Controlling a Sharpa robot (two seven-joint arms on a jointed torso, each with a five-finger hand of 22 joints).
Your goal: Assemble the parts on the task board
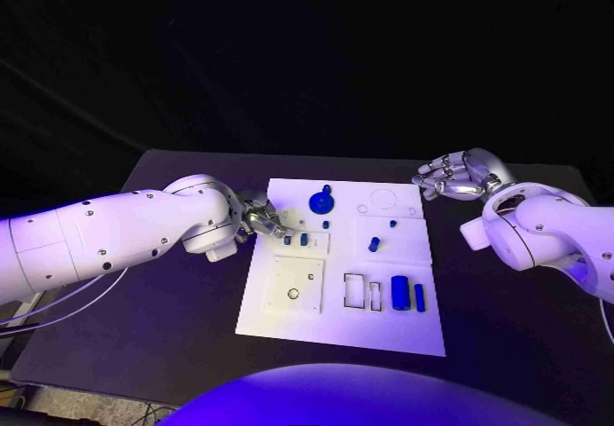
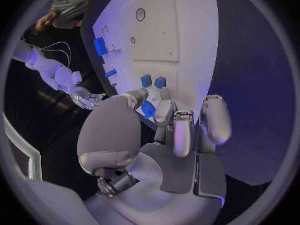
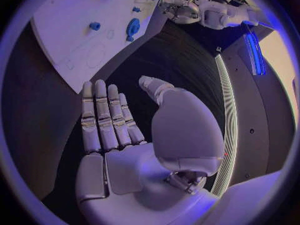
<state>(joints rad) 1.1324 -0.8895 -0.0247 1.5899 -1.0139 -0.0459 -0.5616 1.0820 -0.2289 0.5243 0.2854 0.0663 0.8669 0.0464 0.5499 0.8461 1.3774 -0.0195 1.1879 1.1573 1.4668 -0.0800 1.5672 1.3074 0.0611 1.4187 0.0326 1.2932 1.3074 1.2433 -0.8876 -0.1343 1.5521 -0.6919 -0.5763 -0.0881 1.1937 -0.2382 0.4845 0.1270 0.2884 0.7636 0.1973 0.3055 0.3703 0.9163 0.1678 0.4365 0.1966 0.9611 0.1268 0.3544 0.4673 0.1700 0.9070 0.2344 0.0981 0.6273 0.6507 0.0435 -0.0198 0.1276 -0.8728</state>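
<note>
We see a white task board [image 1: 288, 315] in the middle of a black table [image 1: 153, 328], with small blue parts scattered over it. Our left hand [image 1: 263, 219] sits at the board's left edge, fingers curled down beside two small blue blocks [image 1: 295, 239]; a blue piece [image 2: 148, 109] lies on the board beyond its fingers, which hold nothing yet. Our right hand [image 1: 457, 175] hovers off the board's far right corner, fingers spread and holding nothing, likely kept clear. Two blue cylinders [image 1: 408, 294] lie near the empty rectangular slots [image 1: 362, 292], awaiting placement.
</note>
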